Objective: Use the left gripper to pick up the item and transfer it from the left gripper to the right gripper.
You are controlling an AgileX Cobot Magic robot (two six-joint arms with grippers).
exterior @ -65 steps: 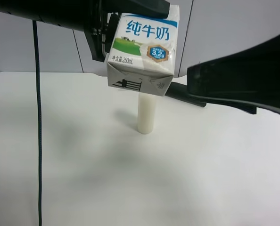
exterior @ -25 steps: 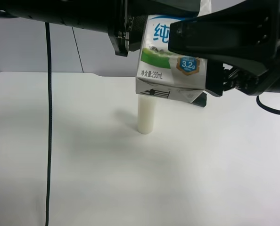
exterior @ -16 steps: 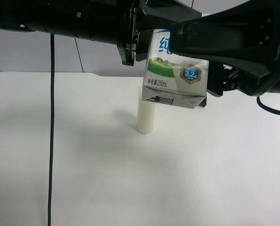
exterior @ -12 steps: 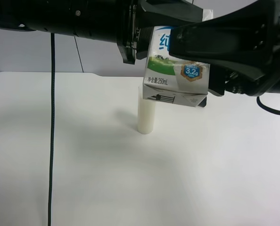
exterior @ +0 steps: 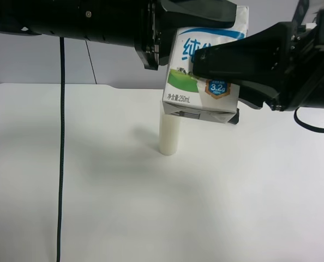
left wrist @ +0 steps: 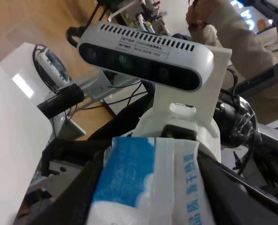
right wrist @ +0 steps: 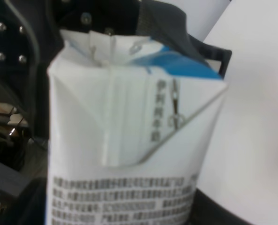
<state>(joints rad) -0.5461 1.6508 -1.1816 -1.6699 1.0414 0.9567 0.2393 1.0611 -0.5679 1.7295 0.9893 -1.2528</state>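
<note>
White worktop (exterior: 96,196), grey wall panels (exterior: 36,63) at far side. White cylinder (exterior: 168,136) upright mid-worktop. Milk carton (exterior: 200,82) aloft, left claw (left wrist: 148,201) clamped on it. Right claw (exterior: 205,57) finger across carton front; grip cannot be told.

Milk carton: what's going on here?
Mid-handover. The left end effector holds the milk carton in the air above the white table, where a white cylinder stands. The right end effector has a finger across the carton's front; whether it grips yet is unclear. The left has not released.
</note>
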